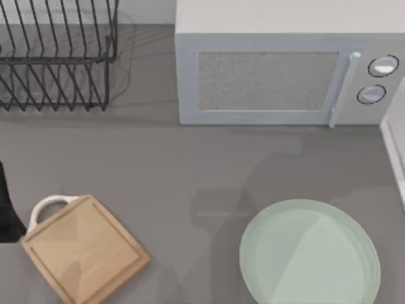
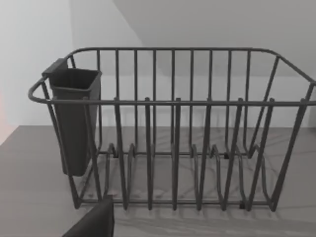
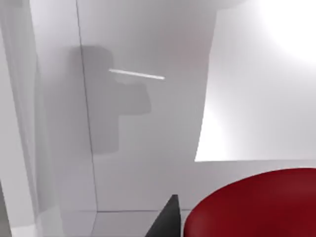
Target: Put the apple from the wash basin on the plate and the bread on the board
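The apple (image 3: pixel 256 205) shows glossy red and very close in the right wrist view, inside the white wash basin (image 3: pixel 143 148). A dark part of my right gripper (image 3: pixel 168 219) sits right beside it. The pale mint-green plate (image 1: pixel 310 253) lies at the front right of the table with nothing on it. At the front left, the wooden board (image 1: pixel 85 250) with its white loop handle is bare. The bread is out of view. My left arm (image 1: pixel 6 209) is parked at the table's left edge, its gripper (image 2: pixel 94 222) facing the dish rack.
A grey microwave (image 1: pixel 278 76) stands at the back centre and right. A black wire dish rack (image 1: pixel 57 57) with a dark cutlery holder (image 2: pixel 74 118) fills the back left. The basin's white edge (image 1: pixel 395 145) runs along the right side.
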